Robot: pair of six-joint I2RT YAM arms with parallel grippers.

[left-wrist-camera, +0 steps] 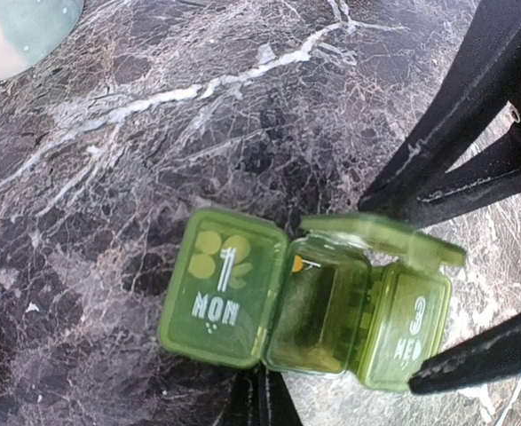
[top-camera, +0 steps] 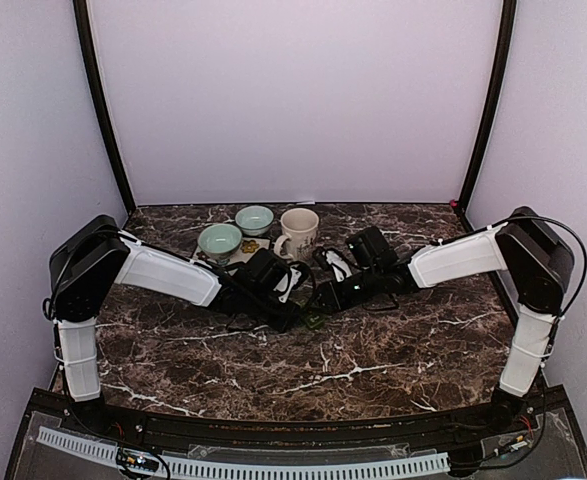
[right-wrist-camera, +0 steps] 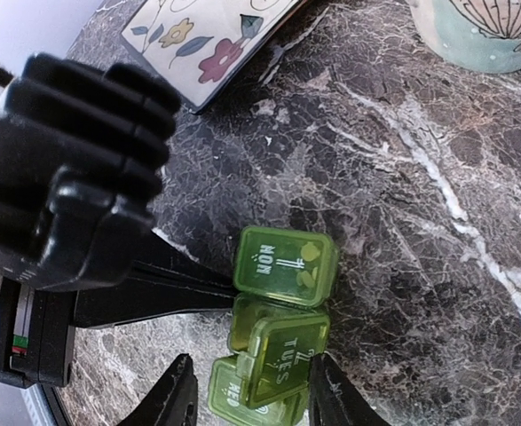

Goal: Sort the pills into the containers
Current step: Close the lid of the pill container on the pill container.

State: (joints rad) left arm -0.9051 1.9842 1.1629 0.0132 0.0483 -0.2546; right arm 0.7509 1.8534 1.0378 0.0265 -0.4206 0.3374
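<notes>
Left claw (left-wrist-camera: 258, 397): pinched shut, its tip against the side of the pill box (left-wrist-camera: 304, 302), where the MON and TUES cells meet.
Right claw (right-wrist-camera: 253, 395): fingers spread, one on either side of the box's WED end.
Pill box: flat on the marble surface (top-camera: 373, 350) between the two claws; the MON lid is down and the middle lid is flipped up.
Beyond the claws: a mug (top-camera: 298, 232) and a green bowl (top-camera: 220, 240), well apart from the box.

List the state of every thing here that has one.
Green plastic pill organizer's MON compartment: lid shut, pills inside.
TUES compartment: lid open.
WED compartment: lid shut.
Left gripper: shut.
Right gripper: open around the TUES lid.
Near pale green bowl: upright.
Far pale green bowl: upright.
White ceramic mug: upright.
</notes>
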